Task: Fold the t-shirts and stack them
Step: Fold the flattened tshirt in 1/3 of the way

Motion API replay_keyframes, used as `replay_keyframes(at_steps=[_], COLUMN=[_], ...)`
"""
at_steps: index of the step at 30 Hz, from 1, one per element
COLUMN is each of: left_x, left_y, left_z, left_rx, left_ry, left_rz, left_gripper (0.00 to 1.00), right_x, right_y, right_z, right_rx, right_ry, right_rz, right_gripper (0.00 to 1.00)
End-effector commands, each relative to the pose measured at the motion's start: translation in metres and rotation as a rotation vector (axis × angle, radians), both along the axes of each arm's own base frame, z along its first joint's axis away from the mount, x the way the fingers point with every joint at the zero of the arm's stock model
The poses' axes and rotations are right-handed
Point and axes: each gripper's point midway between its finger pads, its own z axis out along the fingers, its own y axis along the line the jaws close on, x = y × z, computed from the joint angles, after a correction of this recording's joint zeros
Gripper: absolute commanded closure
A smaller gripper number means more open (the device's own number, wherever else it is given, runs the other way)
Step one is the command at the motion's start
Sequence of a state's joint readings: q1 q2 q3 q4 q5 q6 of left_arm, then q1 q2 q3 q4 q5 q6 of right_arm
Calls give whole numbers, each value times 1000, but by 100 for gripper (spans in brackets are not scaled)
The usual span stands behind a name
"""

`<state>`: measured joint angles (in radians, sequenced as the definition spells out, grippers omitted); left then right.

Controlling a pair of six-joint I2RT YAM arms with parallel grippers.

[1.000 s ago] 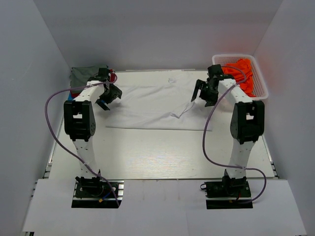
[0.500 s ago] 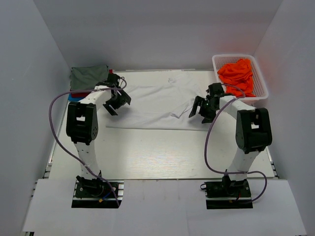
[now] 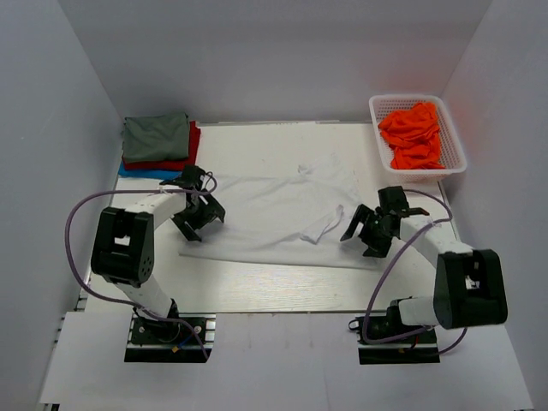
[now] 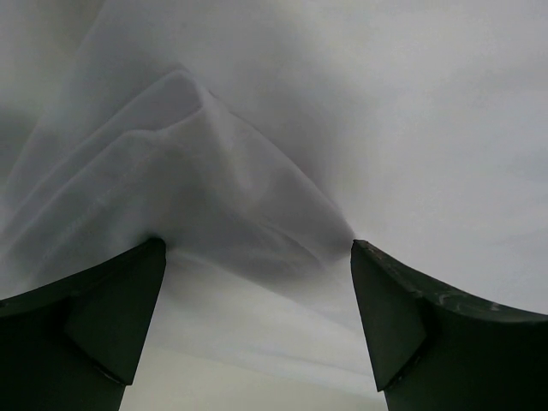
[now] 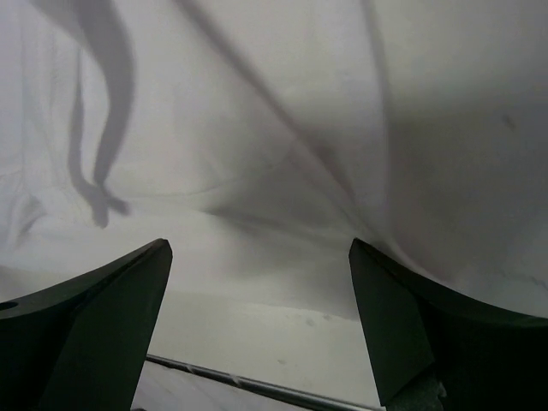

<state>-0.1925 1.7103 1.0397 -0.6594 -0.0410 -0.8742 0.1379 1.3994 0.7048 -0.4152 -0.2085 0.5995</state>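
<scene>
The left gripper [image 3: 197,219] and right gripper [image 3: 370,233] sit low at opposite side edges of the white t-shirt [image 3: 265,214], which lies spread mid-table. Left wrist view: jaws apart, with a raised fold of white fabric between them. Right wrist view: jaws apart at the shirt's edge.

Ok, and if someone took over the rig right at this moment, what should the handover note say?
Left gripper: open, at the left edge of the white shirt, with a fabric ridge between its fingers, not pinched.
Right gripper: open, at that shirt's right edge.
Done: olive-grey shirt, red shirt and blue shirt are folded and stacked at far left.
Left: fold and stack the white shirt, then the orange shirt in the basket.
</scene>
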Motion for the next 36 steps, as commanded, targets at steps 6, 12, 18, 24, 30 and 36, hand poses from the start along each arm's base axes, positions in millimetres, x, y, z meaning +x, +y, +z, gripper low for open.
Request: replay_keyframes(at_steps=[6,12,18,24,30,36], left_x=[-40,-9,-1,-15,-26,-33], left_y=[10,35,37,41,50,57], left_z=[66,117,117,112,125,132], left_rx=[63,173,190,207,240,271], left_ry=[-42,-194,-199,-140,-157,-144], left_rz=[-44,-19,-25,-20,4,21], left_gripper=[0,0,0,0,0,0], right_x=[-21,-17,-23,-26,-11,30], right_y=[-5,67,109,127,158,192], right_z=[58,79,52,34,28,53], right_rx=[-85,69,81,59,117,174], right_ry=[-34,-115,-63,-10,-50,-183], right_rz=[62,294,412,478,519,520], right_gripper=[10,10,10,10,10,10])
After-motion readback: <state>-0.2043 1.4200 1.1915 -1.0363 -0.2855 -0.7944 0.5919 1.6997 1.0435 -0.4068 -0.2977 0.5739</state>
